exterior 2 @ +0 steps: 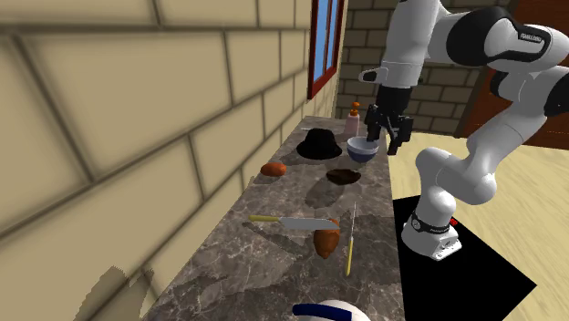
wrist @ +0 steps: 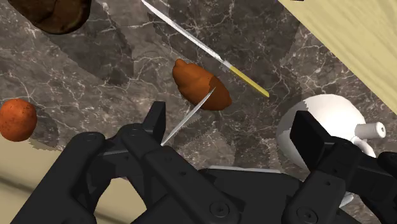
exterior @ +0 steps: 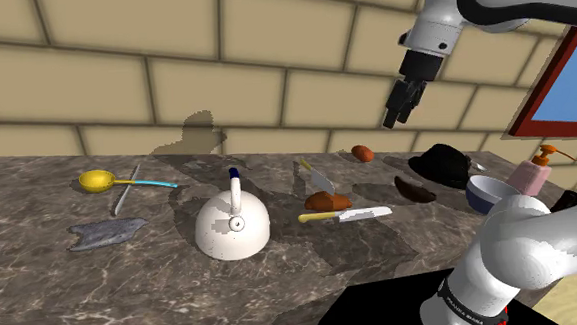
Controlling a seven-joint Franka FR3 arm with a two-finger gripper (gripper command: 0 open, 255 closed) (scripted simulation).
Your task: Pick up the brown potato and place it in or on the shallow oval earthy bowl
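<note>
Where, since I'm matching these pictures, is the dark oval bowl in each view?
Shoulder view: bowl right of centre, by the hat.
Second exterior view: bowl near centre, beside the hat.
Wrist view: bowl by the knife tip, away from the gripper.
Shared landmark: the yellow-handled knife.

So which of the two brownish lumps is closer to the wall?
The rounder orange lump, alone by the foot of the wall. The darker, longer lump lies farther out, beside the yellow-handled knife.
</note>
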